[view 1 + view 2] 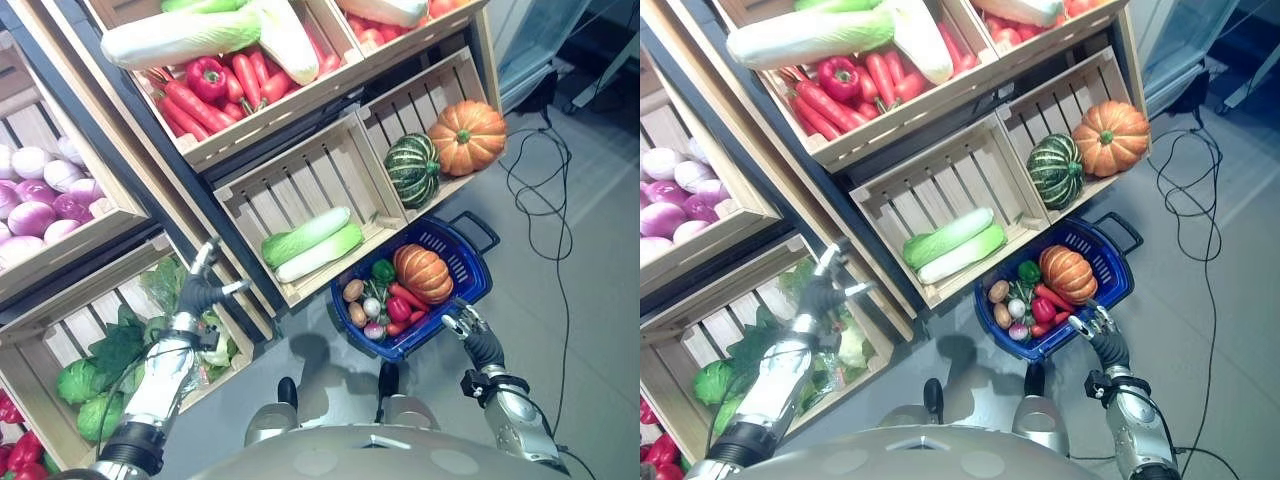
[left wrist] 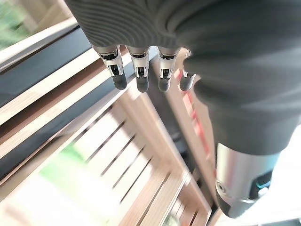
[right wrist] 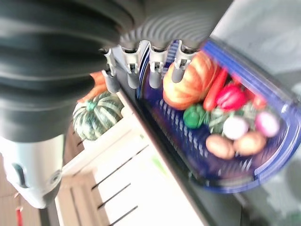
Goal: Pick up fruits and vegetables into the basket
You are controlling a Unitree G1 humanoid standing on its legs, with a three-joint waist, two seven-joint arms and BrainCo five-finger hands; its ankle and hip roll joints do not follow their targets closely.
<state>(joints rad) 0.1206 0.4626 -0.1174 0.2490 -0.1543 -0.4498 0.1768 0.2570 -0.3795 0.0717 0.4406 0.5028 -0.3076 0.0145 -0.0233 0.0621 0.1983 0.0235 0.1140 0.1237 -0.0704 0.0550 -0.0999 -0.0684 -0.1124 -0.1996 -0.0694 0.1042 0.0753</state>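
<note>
- Wooden crates point(image 1: 300, 190) stacked just behind the blue basket point(image 1: 470, 275); nearest crate holds two cabbages point(image 1: 310, 243).
- Basket on the floor, holding an orange pumpkin point(image 1: 423, 272), potatoes point(image 1: 353, 291) and peppers.
- Right wrist view shows the green squash point(image 3: 96, 114) crated beside the basket.
- Right hand point(image 1: 462, 322) at the basket's rim, fingers relaxed, empty.
- Left hand point(image 1: 203, 287) well left of the basket, fingers straight, empty.

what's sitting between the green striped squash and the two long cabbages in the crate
Bare slats and the wooden divider between the two crates, in the left eye view; squash, cabbages.
</note>
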